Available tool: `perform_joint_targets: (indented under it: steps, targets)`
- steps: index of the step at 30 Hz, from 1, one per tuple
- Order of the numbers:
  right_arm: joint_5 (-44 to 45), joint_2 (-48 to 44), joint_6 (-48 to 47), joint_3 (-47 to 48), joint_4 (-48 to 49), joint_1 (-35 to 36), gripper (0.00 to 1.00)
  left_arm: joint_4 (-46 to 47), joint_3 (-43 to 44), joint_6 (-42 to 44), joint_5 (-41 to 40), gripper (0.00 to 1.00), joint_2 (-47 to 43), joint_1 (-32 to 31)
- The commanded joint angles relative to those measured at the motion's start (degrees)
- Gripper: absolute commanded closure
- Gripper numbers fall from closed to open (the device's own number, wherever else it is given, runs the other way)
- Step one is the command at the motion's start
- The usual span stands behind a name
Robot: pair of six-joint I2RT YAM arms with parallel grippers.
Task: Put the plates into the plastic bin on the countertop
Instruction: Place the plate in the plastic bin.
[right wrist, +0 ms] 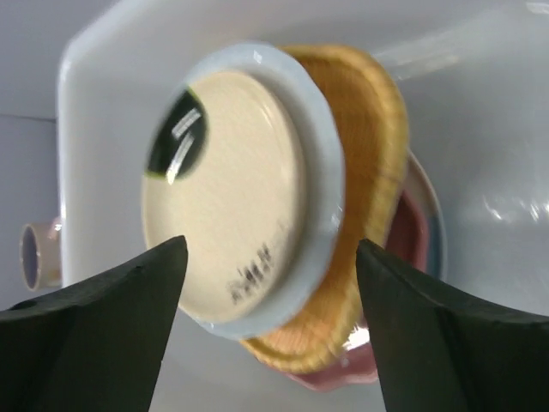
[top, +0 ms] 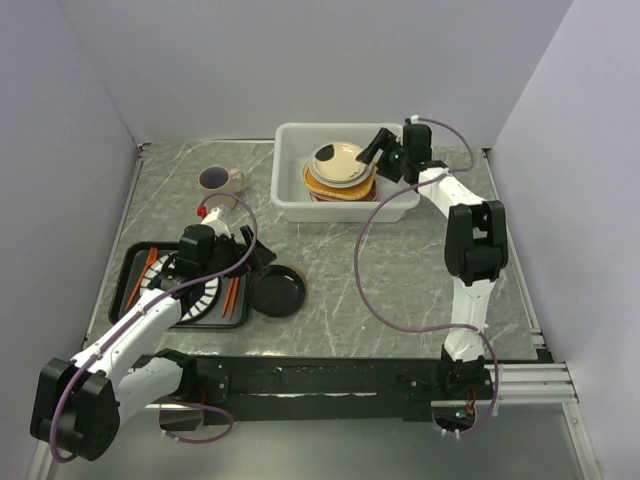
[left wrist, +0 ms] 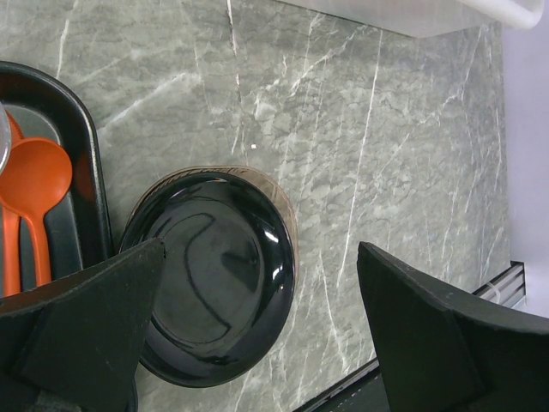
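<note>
No text is being shown legibly anywhere. A short line of dark print is being carried on the cream face of the top plate (right wrist: 240, 180), near its blue rim, inside the plastic bin (right wrist: 90, 60), but it is too blurred to be read.

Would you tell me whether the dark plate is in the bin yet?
Out: the dark plate lies on the countertop beside the tray, apart from the bin.
</note>
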Motion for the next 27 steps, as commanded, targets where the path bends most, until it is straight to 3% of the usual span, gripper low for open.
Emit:
perform_joint_targets:
  steps: [1, 4, 11, 20, 27]
  targets:
    - [4.2, -11.97, 0.46, -10.24, 11.74, -0.36, 0.08, 0.58, 1.54, 1.17, -0.42, 0.01, -0.5, 0.24]
    - [4.55, -17.51, 1.08, -15.17, 16.23, -0.36, 0.07, 0.57, 1.46, 1.09, -0.42, 0.01, -0.76, 0.24]
    - [1.48, -23.31, 1.52, -17.04, 16.34, -0.19, 0.06, 0.58, 1.28, 0.91, -0.59, 0.01, -1.73, 0.24]
    - [-1.42, -27.18, -2.95, -18.53, 9.84, 4.03, 0.05, 0.75, 1.19, 0.65, -0.68, 0.01, -1.64, 0.24]
    - [-0.63, -31.76, -4.37, -26.69, 7.73, 9.04, 0.05, 0.84, 0.84, 0.47, -0.69, 0.01, -2.17, 0.24]
